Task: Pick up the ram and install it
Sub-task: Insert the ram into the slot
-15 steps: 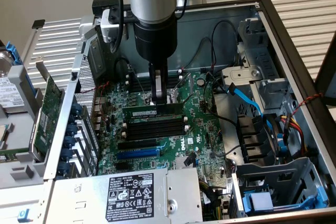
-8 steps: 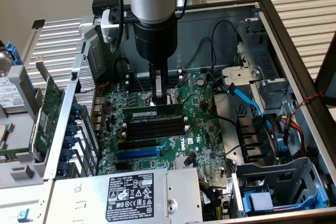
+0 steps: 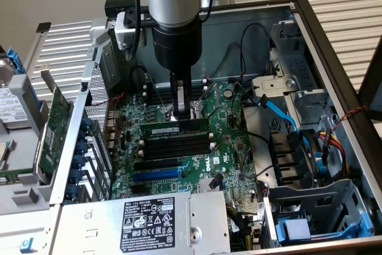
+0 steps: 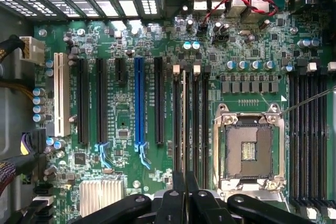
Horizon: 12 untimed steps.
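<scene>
The ram [image 3: 179,128] is a long green stick with a white label. It stands upright on edge over the row of black memory slots [image 3: 179,144] on the motherboard [image 3: 197,165]. My gripper [image 3: 182,114] comes straight down from above and is shut on the ram's top edge near its middle. In the wrist view the ram [image 4: 184,119] shows edge-on as a thin pale line. It runs along one memory slot, and its near end sits between my gripper [image 4: 185,179] fingers. I cannot tell whether it is pressed fully home.
The open computer case has tall metal walls [image 3: 310,40]. An empty CPU socket [image 4: 247,150] lies beside the slots. Blue [image 4: 138,103] and white [image 4: 61,95] expansion slots, a blue cable [image 3: 280,111], the power supply [image 3: 149,219] and a green expansion card [image 3: 57,123] outside the case surround the area.
</scene>
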{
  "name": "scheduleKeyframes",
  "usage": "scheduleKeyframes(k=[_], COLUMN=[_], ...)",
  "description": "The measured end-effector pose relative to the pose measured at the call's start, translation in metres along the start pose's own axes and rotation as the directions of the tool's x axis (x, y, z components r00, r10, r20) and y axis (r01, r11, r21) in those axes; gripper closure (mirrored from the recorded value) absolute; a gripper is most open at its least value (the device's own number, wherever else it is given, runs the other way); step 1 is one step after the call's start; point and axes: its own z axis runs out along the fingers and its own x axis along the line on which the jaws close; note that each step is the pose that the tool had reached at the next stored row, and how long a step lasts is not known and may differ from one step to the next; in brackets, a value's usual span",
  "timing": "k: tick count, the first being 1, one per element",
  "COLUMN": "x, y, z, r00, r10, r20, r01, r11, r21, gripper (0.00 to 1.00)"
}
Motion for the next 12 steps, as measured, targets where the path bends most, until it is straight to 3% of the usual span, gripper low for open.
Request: scheduleKeyframes(k=[2,12], x=[0.0002,0.0003], y=[-0.0001,0.0014], z=[0.0011,0.0049], r00=[1.0000,1.0000], r10=[0.000,0.000], r20=[0.0002,0.0002], r01=[0.000,0.000], r11=[1.0000,1.0000], r21=[0.0035,0.0076], gripper=[0.87,0.87])
